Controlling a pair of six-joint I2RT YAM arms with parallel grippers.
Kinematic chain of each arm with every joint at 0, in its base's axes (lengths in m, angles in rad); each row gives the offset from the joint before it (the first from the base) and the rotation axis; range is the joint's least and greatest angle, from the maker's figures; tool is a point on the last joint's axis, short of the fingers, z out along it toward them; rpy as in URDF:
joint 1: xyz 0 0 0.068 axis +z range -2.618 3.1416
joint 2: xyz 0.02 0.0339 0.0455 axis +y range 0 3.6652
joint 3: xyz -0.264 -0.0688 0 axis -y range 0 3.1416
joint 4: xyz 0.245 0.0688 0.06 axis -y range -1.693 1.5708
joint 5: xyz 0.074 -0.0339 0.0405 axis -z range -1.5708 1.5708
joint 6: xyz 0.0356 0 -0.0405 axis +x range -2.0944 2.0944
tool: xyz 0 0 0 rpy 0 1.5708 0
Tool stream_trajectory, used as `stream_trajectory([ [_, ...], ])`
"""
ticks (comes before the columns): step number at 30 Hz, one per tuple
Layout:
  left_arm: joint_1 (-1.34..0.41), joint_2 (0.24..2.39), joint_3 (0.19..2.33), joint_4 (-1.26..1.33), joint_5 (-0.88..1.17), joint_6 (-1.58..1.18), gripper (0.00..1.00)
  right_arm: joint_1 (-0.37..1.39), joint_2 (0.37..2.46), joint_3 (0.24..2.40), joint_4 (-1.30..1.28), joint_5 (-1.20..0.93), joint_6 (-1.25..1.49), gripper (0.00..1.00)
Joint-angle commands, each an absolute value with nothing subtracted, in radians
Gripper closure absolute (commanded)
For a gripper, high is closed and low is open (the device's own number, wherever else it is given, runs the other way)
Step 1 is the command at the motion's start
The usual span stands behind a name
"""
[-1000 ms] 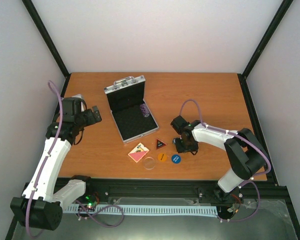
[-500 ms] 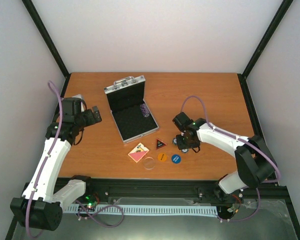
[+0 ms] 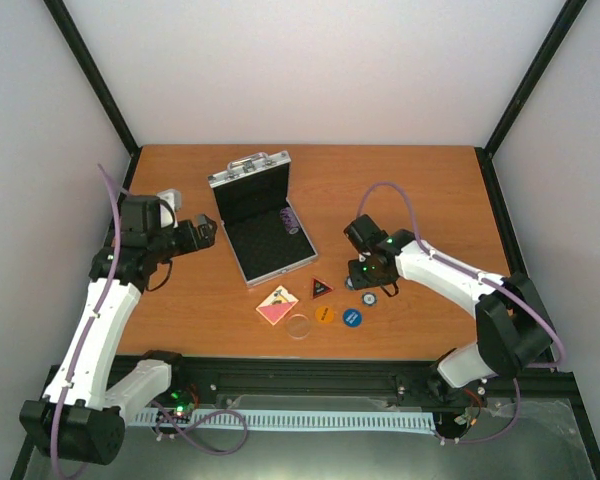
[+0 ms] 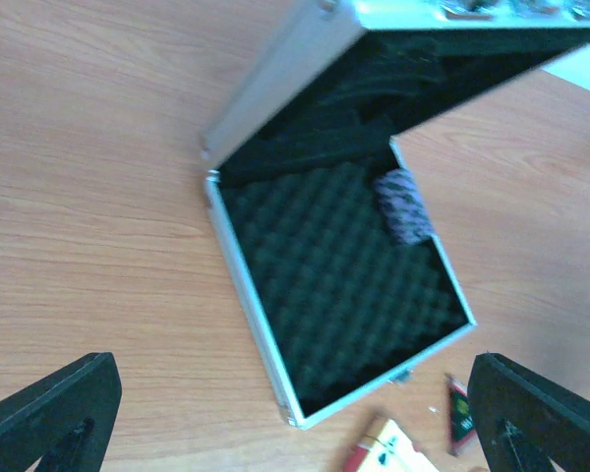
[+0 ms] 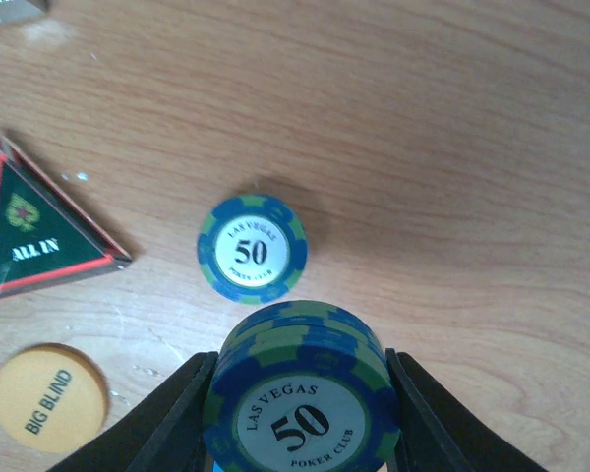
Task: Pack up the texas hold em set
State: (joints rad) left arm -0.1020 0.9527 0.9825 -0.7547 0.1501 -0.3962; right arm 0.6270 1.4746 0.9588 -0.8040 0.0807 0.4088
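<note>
Right end effector [image 5: 302,418] grips chip stack [image 5: 297,383] — loose chip [image 5: 252,247] just beyond

Top view overlooks the whole worktop [image 3: 430,200] from behind the arms. Left wrist faces the case [image 4: 334,285] from nearby. Right wrist, closest of all, shares the triangle [image 5: 34,231] beside the case.

Case [image 4: 344,295] is open from above; the raised lid [image 4: 374,59] bars its far side, and a chip stack [image 4: 403,205] occupies the right wall. Bare table [image 4: 79,197] lies left of it.
</note>
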Motion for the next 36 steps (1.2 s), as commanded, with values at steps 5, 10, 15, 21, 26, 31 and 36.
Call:
stream_trajectory([
  [5,-0.106,0.944,0.967,-0.687,0.426,-0.414,0.0,0.643,1.504,1.028,-0.751,0.043,0.365,0.97],
  [10,-0.106,0.937,0.911,-0.631,0.466,-0.459,0.0,0.653,1.516,1.055,-0.712,0.008,0.363,0.97],
  [15,-0.106,0.926,0.852,-0.583,0.48,-0.495,0.0,0.656,1.535,1.09,-0.675,-0.016,0.374,0.97],
  [21,-0.107,0.93,0.805,-0.543,0.483,-0.52,0.0,0.661,1.585,1.133,-0.62,-0.073,0.398,0.97],
  [26,-0.136,0.982,0.811,-0.53,0.489,-0.509,0.0,0.68,1.61,1.152,-0.592,-0.106,0.393,0.97],
  [31,-0.285,1.104,0.883,-0.564,0.381,-0.46,0.0,0.691,1.606,1.152,-0.595,-0.119,0.366,0.97],
  [36,-0.353,1.223,0.899,-0.518,0.359,-0.473,0.01,0.693,1.556,1.12,-0.583,-0.142,0.348,0.97],
])
